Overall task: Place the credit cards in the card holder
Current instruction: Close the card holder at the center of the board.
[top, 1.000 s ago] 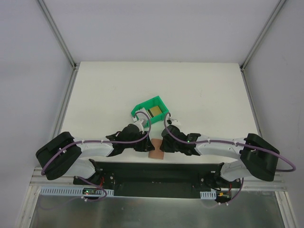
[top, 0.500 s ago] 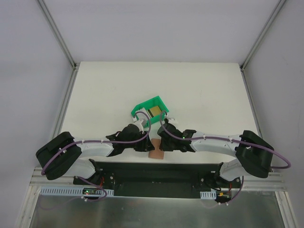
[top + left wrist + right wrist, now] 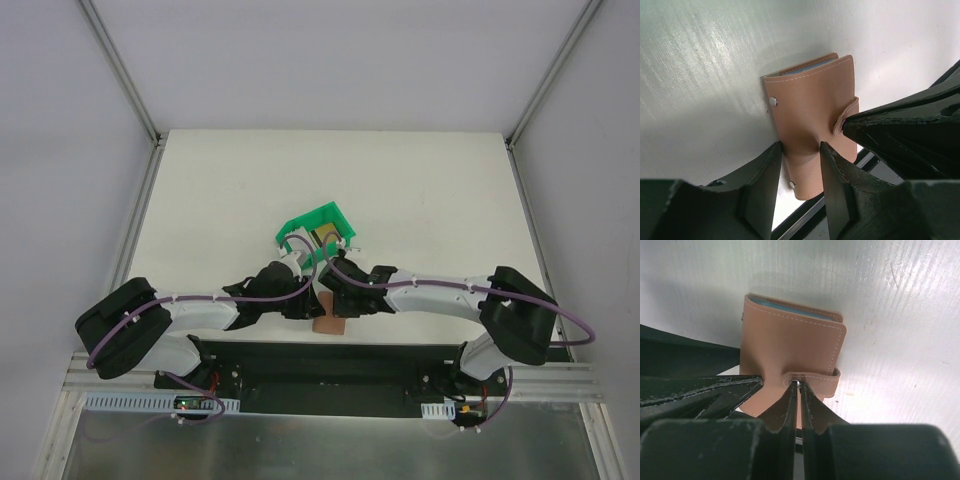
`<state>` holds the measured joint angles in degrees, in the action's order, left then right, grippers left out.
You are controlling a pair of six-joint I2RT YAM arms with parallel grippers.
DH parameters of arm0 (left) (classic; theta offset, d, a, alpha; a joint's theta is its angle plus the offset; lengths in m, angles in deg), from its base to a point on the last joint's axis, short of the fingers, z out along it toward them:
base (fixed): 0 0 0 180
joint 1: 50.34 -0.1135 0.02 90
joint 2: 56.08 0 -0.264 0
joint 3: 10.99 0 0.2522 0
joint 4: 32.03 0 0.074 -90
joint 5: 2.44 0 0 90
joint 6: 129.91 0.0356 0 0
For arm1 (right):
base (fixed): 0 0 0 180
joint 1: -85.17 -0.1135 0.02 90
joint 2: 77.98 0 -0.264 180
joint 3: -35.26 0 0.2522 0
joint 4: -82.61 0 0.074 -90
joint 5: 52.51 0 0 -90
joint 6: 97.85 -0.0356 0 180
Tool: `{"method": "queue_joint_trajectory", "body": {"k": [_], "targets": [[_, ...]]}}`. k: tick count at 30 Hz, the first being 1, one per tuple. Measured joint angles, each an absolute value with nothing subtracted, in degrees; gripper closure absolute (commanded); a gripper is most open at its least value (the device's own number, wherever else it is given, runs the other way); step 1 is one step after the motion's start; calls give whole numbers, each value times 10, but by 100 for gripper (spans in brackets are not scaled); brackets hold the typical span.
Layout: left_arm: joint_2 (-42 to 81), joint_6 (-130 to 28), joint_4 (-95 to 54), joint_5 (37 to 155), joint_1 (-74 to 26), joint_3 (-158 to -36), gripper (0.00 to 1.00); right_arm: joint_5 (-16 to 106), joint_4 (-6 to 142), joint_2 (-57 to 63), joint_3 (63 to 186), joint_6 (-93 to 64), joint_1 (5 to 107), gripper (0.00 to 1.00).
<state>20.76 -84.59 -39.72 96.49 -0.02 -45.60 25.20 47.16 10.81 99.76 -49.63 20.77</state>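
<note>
Now the closed wallet (image 3: 810, 100) lies right at both sets of fingertips, its long side running away from the left gripper (image 3: 800, 146), whose fingers rest on its left side, while the fingers of the right gripper (image 3: 799, 385), almost together, nip the snap tab (image 3: 816, 380), probably next to be pulled open.

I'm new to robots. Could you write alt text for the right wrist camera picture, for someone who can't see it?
The right gripper, jaws nearly together, pinches the snap tab of a closed tan leather card holder lying on a white table. The left gripper's dark fingers lie against its left side.
</note>
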Motion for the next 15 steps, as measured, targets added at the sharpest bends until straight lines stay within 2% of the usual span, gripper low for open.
{"method": "queue_joint_trajectory", "body": {"k": [15], "targets": [[204,-859,-414,962,0,-444,62,263,450,130,1022,-492,213,90]]}}
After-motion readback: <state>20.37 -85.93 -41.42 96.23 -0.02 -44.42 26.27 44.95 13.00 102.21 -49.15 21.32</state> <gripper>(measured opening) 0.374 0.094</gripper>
